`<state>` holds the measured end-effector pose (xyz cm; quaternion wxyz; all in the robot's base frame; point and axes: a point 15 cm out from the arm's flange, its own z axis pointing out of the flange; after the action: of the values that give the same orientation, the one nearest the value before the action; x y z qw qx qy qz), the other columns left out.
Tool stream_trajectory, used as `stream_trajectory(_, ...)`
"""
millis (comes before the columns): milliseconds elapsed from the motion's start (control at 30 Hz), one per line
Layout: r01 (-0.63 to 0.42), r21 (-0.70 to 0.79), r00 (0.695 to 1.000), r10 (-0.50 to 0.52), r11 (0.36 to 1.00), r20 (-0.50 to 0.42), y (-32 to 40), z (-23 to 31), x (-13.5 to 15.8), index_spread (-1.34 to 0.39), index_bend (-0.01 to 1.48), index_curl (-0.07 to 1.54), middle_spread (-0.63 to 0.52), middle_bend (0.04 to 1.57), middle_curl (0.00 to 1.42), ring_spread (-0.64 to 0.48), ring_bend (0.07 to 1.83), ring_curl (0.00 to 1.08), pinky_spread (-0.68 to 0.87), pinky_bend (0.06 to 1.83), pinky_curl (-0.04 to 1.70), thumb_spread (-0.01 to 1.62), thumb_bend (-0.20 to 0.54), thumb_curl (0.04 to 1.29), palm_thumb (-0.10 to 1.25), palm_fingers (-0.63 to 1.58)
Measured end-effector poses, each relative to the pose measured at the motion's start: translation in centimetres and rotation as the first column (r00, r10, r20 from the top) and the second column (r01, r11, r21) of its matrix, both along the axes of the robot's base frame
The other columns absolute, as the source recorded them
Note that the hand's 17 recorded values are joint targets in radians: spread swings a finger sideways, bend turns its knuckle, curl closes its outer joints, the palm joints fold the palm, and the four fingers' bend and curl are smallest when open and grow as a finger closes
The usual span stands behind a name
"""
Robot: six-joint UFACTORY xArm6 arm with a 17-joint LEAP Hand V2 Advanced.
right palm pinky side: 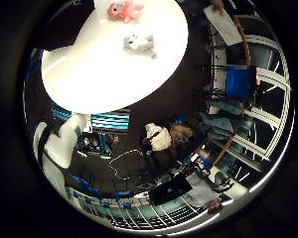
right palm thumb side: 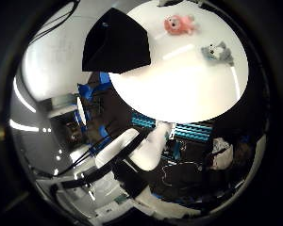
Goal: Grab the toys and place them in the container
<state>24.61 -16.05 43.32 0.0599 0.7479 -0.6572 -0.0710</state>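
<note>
A round white table (right palm thumb side: pixel 188 89) stands well away from the palm, so the hand is high up and far from it. Two soft toys lie on the table top. One is a pink plush toy (right palm thumb side: pixel 179 24), near the far edge of the table. The other is a grey and white plush toy (right palm thumb side: pixel 217 52), a little way from the pink one. The two toys are near each other but do not touch.

A black container (right palm thumb side: pixel 115 43) sits at the edge of the table. It looks like a soft dark bin with slanted sides. It is apart from both toys, and the pink toy is the closer of the two to it. I cannot tell if anything is inside it.

The hand holds nothing that can be seen. White and black parts (right palm thumb side: pixel 132 150) reach in at the side of the view, past the table's edge, and these belong to the robot. They do not show clearly how the fingers are set, so I cannot tell if the hand is open or closed.

Past the table there is a dark floor with a blue chair (right palm pinky side: pixel 241 82) and some bags and other things lying about.
</note>
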Motion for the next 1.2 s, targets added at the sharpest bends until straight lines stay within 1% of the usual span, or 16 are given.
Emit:
stream_trajectory(133,-0.01,-0.011,1.0,0.01,1.0,0.001,0.2,0.0,0.4,-0.39,0.16,0.26,0.05,0.19,0.33,0.22,0.26,0.23,0.42,0.43,0.3,1.03,-0.023,0.28,0.31,0.08)
stream_trajectory(267,-0.017,-0.033,0.999,0.018,0.999,0.029,-0.5,-0.1,1.5,-0.4,0.15,0.26,0.04,0.19,0.32,0.21,0.27,0.24,0.42,0.44,0.31,1.03,-0.019,0.28,0.34,0.07)
stream_trajectory(367,-0.029,-0.063,0.998,0.033,0.998,0.057,-1.7,-0.5,3.1,-0.4,0.15,0.26,0.04,0.19,0.31,0.21,0.27,0.25,0.42,0.45,0.31,1.03,-0.021,0.29,0.37,0.04)
stream_trajectory(567,-0.043,-0.116,0.997,0.051,0.992,0.065,-4.4,-2.2,6.0,-0.39,0.16,0.26,0.05,0.19,0.31,0.21,0.28,0.26,0.41,0.47,0.31,1.01,-0.025,0.29,0.38,0.03)
stream_trajectory(767,-0.008,-0.162,0.988,0.032,0.987,0.15,-8.0,-4.0,10.2,-0.38,0.16,0.26,0.04,0.2,0.32,0.2,0.28,0.26,0.41,0.46,0.31,1.03,-0.022,0.29,0.41,0.07)
stream_trajectory(833,0.013,-0.164,0.987,0.014,0.986,0.162,-9.3,-5.4,11.4,-0.38,0.16,0.26,0.04,0.2,0.32,0.2,0.28,0.26,0.41,0.45,0.3,1.03,-0.024,0.29,0.41,0.07)
stream_trajectory(967,0.024,-0.17,0.985,0.006,0.985,0.175,-10.6,-7.1,13.0,-0.38,0.16,0.26,0.04,0.2,0.32,0.2,0.28,0.26,0.41,0.45,0.3,1.04,-0.025,0.29,0.42,0.07)
stream_trajectory(1100,0.03,-0.192,0.978,0.011,0.981,0.207,-12.0,-8.1,14.6,-0.38,0.16,0.26,0.04,0.2,0.32,0.2,0.28,0.26,0.41,0.45,0.3,1.04,-0.024,0.29,0.43,0.07)
stream_trajectory(1200,0.051,-0.191,0.979,-0.011,0.98,0.206,-13.8,-9.9,14.7,-0.38,0.16,0.26,0.04,0.2,0.32,0.2,0.27,0.26,0.41,0.45,0.3,1.04,-0.025,0.29,0.44,0.07)
